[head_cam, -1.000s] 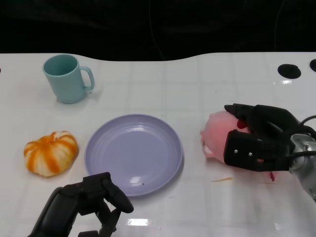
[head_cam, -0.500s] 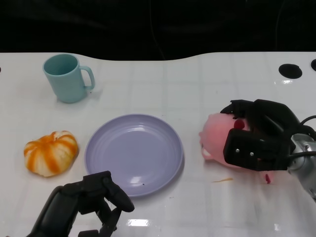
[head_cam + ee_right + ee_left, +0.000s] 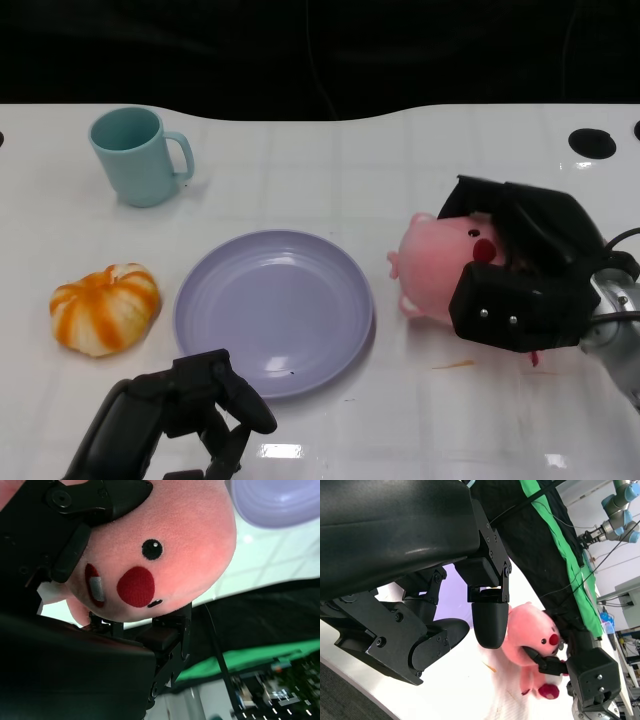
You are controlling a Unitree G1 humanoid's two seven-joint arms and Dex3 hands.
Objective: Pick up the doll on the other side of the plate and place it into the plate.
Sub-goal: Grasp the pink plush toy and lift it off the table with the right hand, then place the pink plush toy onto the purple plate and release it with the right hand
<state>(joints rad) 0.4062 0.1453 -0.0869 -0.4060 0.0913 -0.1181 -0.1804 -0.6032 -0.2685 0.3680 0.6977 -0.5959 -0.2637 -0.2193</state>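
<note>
The grasp looks made and the carry is the step in hand: the right hand (image 3: 520, 275) has its black fingers (image 3: 95, 500) wrapped over and under the pink plush doll (image 3: 437, 262), clamped on it, with the doll's face (black eye, red nose) turned out between them in the right wrist view. The doll sits near the right edge of the white table (image 3: 330, 170), just beside the right rim of the lavender plate (image 3: 274, 310) and apart from it; whether it is clear of the tabletop I cannot tell. The next move, as I judge it, calls for lifting the doll above the plate's rim, bringing it sideways toward the plate's middle, and only then letting the fingers part. The left hand (image 3: 175, 420) hangs at the near edge, just in front of the plate, fingers curled in and holding nothing. A striped orange pumpkin (image 3: 105, 308) lies toward the left edge, and a teal mug (image 3: 138, 156) stands toward the far left corner.
</note>
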